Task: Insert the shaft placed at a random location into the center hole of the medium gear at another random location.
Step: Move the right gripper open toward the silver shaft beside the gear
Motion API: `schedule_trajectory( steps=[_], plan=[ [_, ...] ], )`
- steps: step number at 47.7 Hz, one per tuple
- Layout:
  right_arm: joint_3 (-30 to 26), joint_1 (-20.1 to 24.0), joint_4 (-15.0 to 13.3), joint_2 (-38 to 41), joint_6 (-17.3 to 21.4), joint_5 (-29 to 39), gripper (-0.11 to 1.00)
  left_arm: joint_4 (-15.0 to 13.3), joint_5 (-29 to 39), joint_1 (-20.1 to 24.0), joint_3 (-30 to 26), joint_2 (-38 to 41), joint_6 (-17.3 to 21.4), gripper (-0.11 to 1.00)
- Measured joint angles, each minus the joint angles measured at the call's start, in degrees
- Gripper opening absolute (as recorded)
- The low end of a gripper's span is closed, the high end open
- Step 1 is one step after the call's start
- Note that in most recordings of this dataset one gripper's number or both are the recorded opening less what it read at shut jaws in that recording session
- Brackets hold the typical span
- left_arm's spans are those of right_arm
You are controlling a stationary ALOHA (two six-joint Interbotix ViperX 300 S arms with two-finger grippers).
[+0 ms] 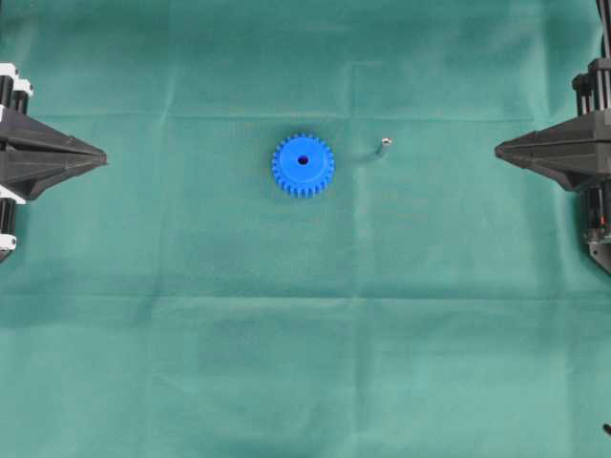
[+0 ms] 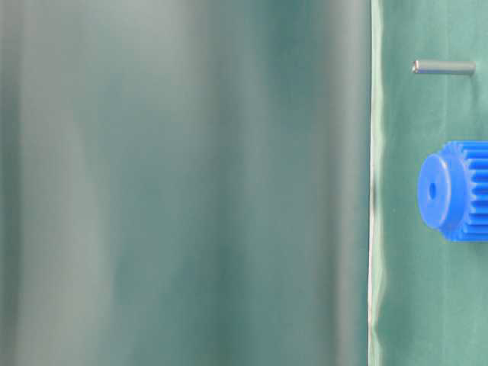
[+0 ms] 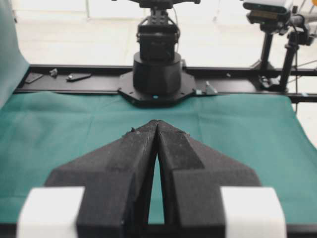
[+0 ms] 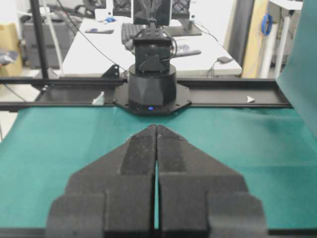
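The medium gear [image 1: 303,164], bright blue and toothed, lies flat near the middle of the green cloth, its dark center hole [image 1: 303,160] facing up. The shaft [image 1: 385,145], a tiny silvery pin, stands a short way to the gear's right. In the table-level view the gear [image 2: 457,191] and the shaft [image 2: 444,67] show at the right edge. My left gripper [image 1: 103,157] rests at the far left, shut and empty, tips meeting [image 3: 157,122]. My right gripper [image 1: 497,150] rests at the far right, also shut and empty [image 4: 156,126]. Both are well away from the gear and the shaft.
Green cloth [image 1: 305,363] covers the whole table. The opposite arm's black base [image 3: 156,74] stands at the cloth's far edge in the left wrist view, and the other base [image 4: 151,89] in the right wrist view. A black rail [image 3: 59,82] runs behind it.
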Motion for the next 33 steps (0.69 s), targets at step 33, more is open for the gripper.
schedule_trajectory(
  steps=[33],
  plan=[
    [1.14,-6.5,-0.26,16.08,-0.18,-5.27,0.22,0.53,2.64,-0.18,-0.62,-0.35,0.18,0.0]
  ],
)
